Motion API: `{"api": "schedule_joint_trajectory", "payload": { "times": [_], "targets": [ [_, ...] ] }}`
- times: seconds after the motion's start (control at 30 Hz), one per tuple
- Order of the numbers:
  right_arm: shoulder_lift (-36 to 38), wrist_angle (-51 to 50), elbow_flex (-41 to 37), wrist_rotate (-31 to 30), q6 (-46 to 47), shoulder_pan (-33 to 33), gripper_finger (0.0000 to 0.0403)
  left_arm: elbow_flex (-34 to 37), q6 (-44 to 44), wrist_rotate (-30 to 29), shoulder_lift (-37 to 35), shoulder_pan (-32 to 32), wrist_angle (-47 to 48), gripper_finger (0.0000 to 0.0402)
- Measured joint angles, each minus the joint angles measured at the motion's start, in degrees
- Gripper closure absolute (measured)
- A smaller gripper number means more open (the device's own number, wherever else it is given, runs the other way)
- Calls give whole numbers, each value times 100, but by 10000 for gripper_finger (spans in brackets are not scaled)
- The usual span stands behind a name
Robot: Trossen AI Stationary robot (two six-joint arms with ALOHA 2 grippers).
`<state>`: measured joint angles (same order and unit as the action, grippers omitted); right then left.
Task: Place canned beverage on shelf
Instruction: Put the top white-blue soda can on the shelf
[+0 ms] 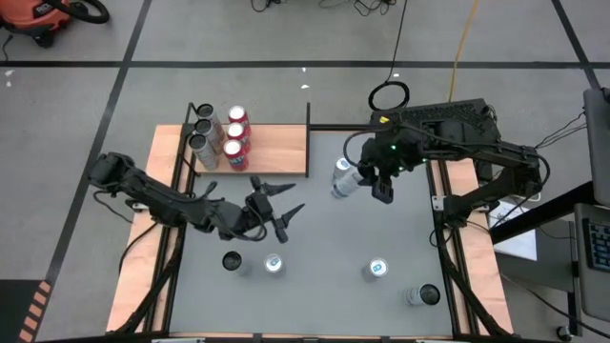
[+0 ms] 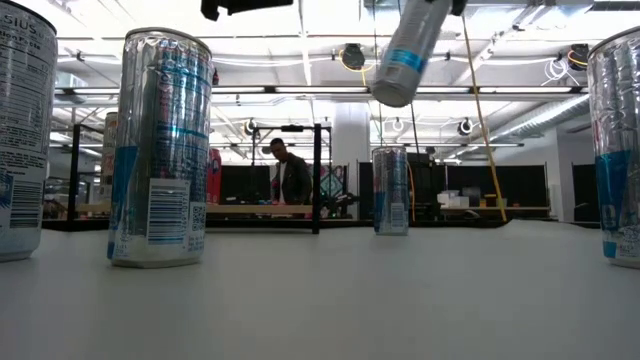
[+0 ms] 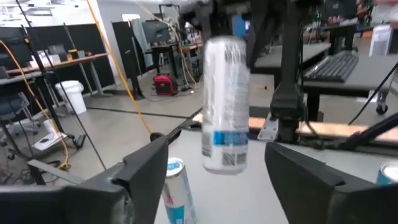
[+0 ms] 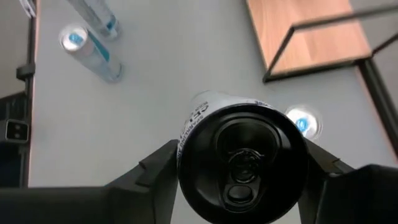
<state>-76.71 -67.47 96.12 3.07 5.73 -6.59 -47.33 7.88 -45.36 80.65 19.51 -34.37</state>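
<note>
A silver can with a blue band [image 1: 344, 178] hangs tilted above the table, right of the shelf [image 1: 276, 151], with my right gripper [image 4: 242, 165] shut on it. In the low view the can [image 2: 404, 50] is high above the tabletop. The shelf, a wood board with black rim and posts, stands at the far left and carries several cans [image 1: 221, 135]. My left gripper [image 1: 282, 207] is open near the table's middle, pointing level at the held can [image 3: 225, 106] and touching nothing. My right gripper pinches the can's side walls near its black top end [image 4: 198, 118] between its two fingers [image 4: 155, 171]. The fingers slant down from the table's right side and lie along the can. The can is lifted clear and tilted, bottom end lowest.
Several cans stand upright on the grey table near its front edge: a dark-topped one [image 1: 232, 261], a blue-topped one [image 1: 274, 264], another [image 1: 377, 270] and one at the right [image 1: 424, 296]. Wooden strips [image 1: 481, 276] run along the table's sides. A person [image 2: 290, 178] stands far behind.
</note>
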Motion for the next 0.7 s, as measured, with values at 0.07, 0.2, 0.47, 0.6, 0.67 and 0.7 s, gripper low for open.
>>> {"api": "schedule_joint_trajectory", "payload": {
  "times": [0.07,0.2,0.47,0.6,0.67,0.7],
  "targets": [
    [0,215,0,0,-85,0,213,0,0,10,88,0,-2,120],
    [0,613,0,2,-137,0,213,0,115,3,223,6,-33,104],
    [-107,1498,0,-4,-52,-2,212,0,1244,-475,262,48,-768,82],
    [-252,1723,0,-2,-58,-2,212,0,1547,-444,260,27,-910,60],
    [-330,1771,0,-2,-61,-2,212,2,1533,-422,262,-31,-869,45],
    [-381,1808,0,-2,-65,-2,212,2,1513,-424,261,-60,-839,38]
  ]
}}
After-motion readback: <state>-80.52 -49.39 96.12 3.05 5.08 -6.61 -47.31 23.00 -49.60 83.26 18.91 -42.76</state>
